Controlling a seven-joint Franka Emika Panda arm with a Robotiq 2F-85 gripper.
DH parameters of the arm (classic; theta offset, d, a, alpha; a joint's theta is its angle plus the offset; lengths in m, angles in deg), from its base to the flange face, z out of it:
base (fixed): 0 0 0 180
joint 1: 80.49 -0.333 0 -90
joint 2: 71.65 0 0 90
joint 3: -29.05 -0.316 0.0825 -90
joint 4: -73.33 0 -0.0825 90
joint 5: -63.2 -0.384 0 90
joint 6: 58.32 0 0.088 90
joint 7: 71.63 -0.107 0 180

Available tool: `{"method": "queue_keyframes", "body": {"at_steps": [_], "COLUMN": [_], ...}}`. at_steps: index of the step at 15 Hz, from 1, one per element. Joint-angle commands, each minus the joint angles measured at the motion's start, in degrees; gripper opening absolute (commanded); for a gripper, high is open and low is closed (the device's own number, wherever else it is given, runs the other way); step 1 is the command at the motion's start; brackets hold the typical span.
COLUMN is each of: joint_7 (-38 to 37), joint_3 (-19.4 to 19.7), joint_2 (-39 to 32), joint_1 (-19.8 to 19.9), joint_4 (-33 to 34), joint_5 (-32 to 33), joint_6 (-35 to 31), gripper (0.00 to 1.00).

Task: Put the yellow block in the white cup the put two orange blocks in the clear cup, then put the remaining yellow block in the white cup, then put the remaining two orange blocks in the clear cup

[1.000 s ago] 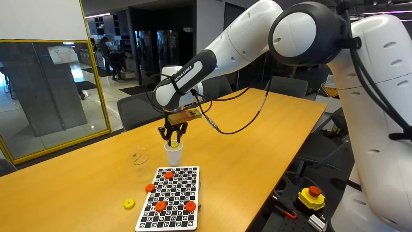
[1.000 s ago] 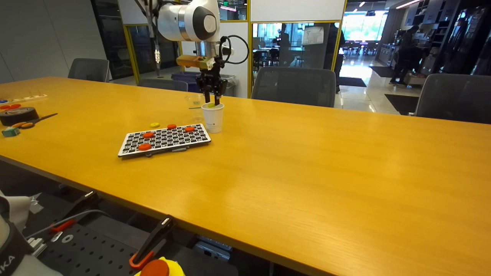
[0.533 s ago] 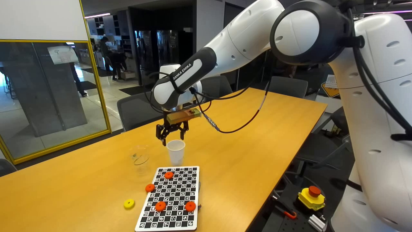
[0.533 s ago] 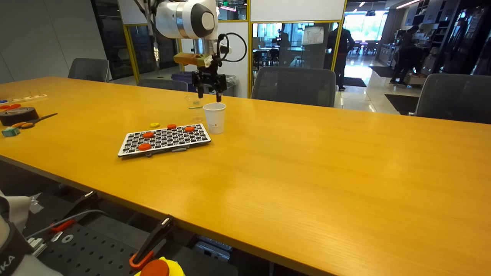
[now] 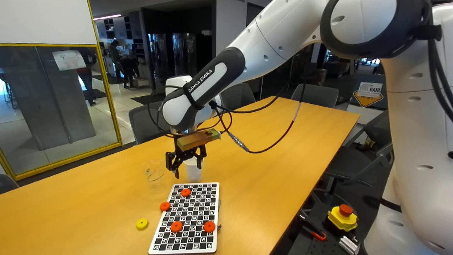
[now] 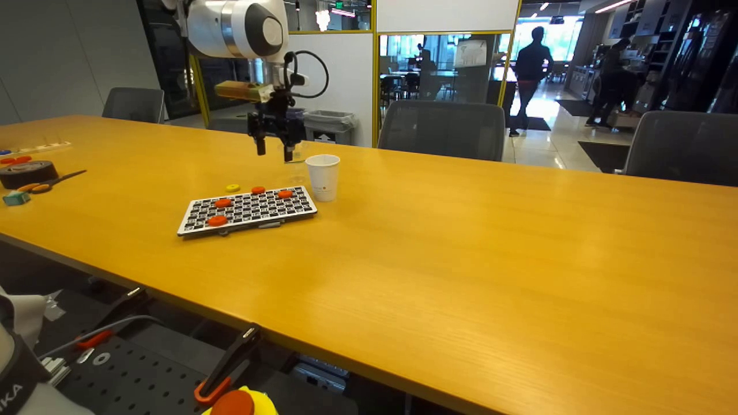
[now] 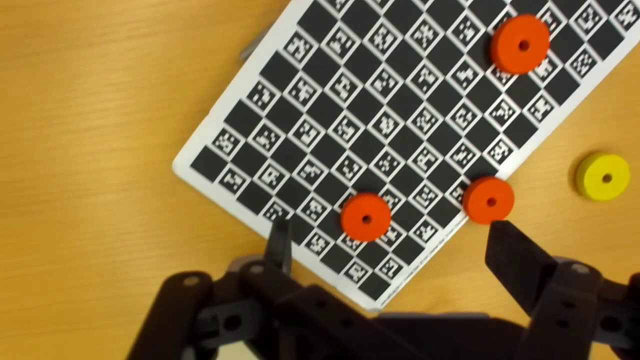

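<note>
1. Over the wood-grain table (image 5: 254,184), our gripper (image 6: 275,154) hangs with its fingers well apart and nothing between them.
2. One orange block (image 7: 481,200), likely among our next picks, straddles the edge of the ChArUco board (image 5: 193,209); if we close off-centre, it could tip and roll away.
3. Three more orange blocks (image 7: 357,214) lie on that board; if we descend too far, our fingertips could strike it and jostle all four.
4. Faint against the table, the clear cup (image 5: 154,176) is easy to misjudge; a low approach might topple it.
5. Just beside the board stands the white paper cup (image 6: 324,180); a careless swing could clip it and spill whatever is inside, which we cannot see.
6. The remaining yellow block (image 5: 140,225) lies on the table near the board; grabbing it now would likely break our order.
</note>
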Motion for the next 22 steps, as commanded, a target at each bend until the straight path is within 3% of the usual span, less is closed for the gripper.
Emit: {"method": "queue_keyframes", "body": {"at_steps": [1, 5, 9, 14, 22], "joint_7": [-2.1, -2.6, -5.3, -10.9, -15.9], "joint_3": [-1.6, -2.5, -1.0, 2.9, 6.5], "joint_2": [3.0, 1.1, -2.1, -6.3, -11.6], "joint_1": [-1.0, -1.2, -1.8, -3.8, -6.4], "joint_4": [-5.5, -6.8, -6.1, -3.8, 1.9], "joint_5": [-3.2, -6.9, -5.9, -2.4, 0.4], "joint_6": [-2.9, -10.0, -14.2, -16.4, -14.7], "gripper": [1.0, 1.0, 1.0, 1.0, 1.0]}}
